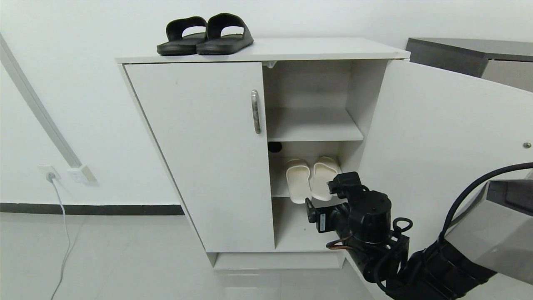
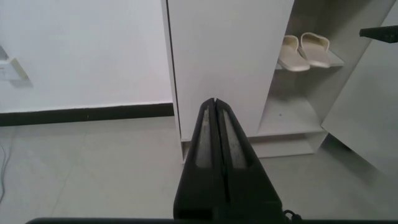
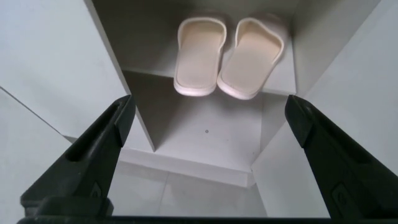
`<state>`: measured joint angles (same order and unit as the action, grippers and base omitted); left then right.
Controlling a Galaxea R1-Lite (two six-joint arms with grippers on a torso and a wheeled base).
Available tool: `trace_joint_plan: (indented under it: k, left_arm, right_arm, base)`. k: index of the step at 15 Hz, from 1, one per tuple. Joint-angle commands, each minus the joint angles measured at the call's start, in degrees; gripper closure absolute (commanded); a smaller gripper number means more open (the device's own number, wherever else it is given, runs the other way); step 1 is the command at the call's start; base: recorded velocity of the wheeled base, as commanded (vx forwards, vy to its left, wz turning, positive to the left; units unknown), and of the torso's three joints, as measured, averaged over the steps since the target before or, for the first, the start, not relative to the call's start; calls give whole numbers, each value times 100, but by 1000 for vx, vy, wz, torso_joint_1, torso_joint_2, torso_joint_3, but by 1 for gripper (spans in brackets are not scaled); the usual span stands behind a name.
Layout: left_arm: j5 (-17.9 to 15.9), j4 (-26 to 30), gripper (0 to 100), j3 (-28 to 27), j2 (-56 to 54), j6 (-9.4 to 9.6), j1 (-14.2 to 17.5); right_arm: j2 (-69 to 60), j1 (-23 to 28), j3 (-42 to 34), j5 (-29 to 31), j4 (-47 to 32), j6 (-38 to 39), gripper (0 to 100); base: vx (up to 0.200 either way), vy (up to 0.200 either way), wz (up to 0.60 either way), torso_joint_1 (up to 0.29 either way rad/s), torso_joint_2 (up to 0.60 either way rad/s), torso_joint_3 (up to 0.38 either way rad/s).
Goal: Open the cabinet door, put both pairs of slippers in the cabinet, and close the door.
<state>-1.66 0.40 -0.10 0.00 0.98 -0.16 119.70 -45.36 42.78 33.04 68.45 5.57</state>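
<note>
Holding the right claw (image 3: 210, 107) released, fingers spread wide, just in front of the open right half of the cabinet (image 1: 333, 48), level with the bottom compartment (image 1: 291, 233). Holding the left claw (image 2: 214, 106) clenched on nothing, low and well back from the closed left door (image 1: 200, 154).

Finding the white slippers (image 1: 311, 178) just above and beyond the right claw, side by side on the middle shelf (image 1: 278, 181), their near ends overhanging its front lip, apart from the fingers. Finding the black slippers (image 1: 206, 36) high above that claw and off to its left, touching each other on the cabinet top, near its front edge.

Judging the black pair light, soft and bendy, probably foam or rubber, with a matte skin unlikely to slip. Favouring a pinch across the two touching inner sides, or over both straps, so as to lift them as one. Expecting sag and a splaying pair from a hold on one sole's end.

Minding the open right door (image 1: 437, 137) close on the right claw's right side, and the left door's edge with its handle (image 1: 255, 111) on the claw's left: a narrow gap for swinging. Counting on the upper shelf (image 1: 312, 125), above the claw, and the bottom compartment ahead of it as likely room for the second pair.
</note>
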Motion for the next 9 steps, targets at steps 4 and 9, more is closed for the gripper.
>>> trace_joint_plan:
  k: [4, 9]
  left_arm:
    - [-1, -5, 100, 1, 9, -1, 7]
    - [8, 4, 100, 1, 9, -1, 7]
  right_arm:
    - [27, 1, -50, -8, 81, 5, 0]
    - [36, -34, -59, -8, 81, -30, 0]
  base:
    - [0, 0, 0, 0, 1, 62]
    - [0, 0, 0, 0, 0, 0]
